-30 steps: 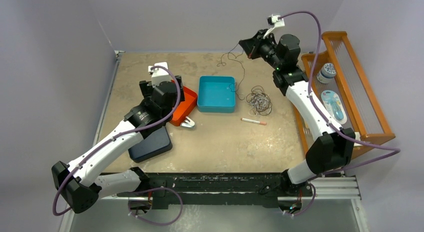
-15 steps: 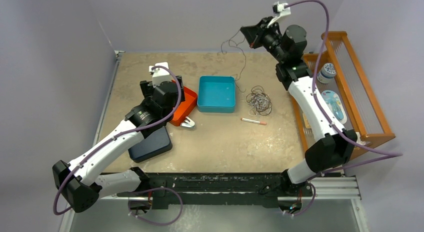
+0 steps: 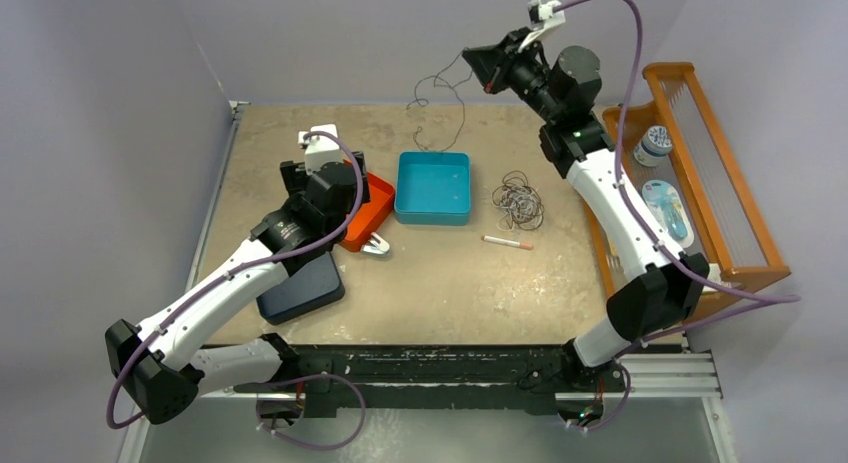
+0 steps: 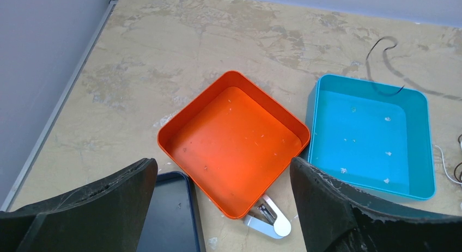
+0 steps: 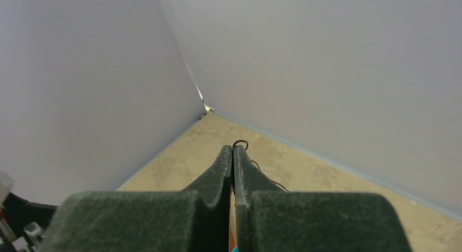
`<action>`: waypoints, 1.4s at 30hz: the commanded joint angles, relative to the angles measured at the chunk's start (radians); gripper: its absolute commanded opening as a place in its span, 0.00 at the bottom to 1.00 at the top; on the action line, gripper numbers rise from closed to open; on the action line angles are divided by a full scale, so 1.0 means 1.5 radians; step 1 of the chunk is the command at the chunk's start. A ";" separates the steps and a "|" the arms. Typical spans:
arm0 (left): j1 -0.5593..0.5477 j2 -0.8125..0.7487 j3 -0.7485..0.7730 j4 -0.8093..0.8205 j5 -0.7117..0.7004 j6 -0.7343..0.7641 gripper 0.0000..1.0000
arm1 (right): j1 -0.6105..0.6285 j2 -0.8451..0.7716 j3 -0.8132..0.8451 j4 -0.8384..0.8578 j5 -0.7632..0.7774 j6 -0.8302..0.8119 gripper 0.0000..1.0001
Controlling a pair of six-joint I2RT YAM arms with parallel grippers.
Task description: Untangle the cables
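I find open tabletop (image 3: 450, 293) along the near edge. Mid-table, orange tray (image 3: 378, 205), teal tray (image 3: 432, 218) and cable bundle (image 3: 518, 200) stand in the way; a thin cable (image 4: 369, 56) hangs over the teal tray's far rim.

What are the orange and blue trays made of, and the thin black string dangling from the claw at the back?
Orange tray: probably plastic, smooth with a slight sheen, one even colour, rounded moulded corners.
Blue tray: seemingly the same, glossy walls.
Cable: too thin to be sure; it hangs in limp curls from the shut right gripper, like plastic-coated wire.
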 commanded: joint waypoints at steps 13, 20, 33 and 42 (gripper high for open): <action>0.005 0.017 0.010 0.004 -0.003 0.008 0.92 | 0.003 0.034 -0.201 0.077 -0.028 0.035 0.00; 0.006 0.030 0.015 0.007 0.004 0.008 0.92 | 0.008 0.084 -0.207 0.066 -0.058 0.030 0.00; 0.005 0.043 0.017 0.007 0.017 0.012 0.91 | 0.039 0.189 -0.168 0.022 -0.005 -0.006 0.00; 0.006 0.054 0.018 0.010 0.031 0.009 0.90 | 0.058 0.250 -0.166 -0.038 0.064 -0.062 0.08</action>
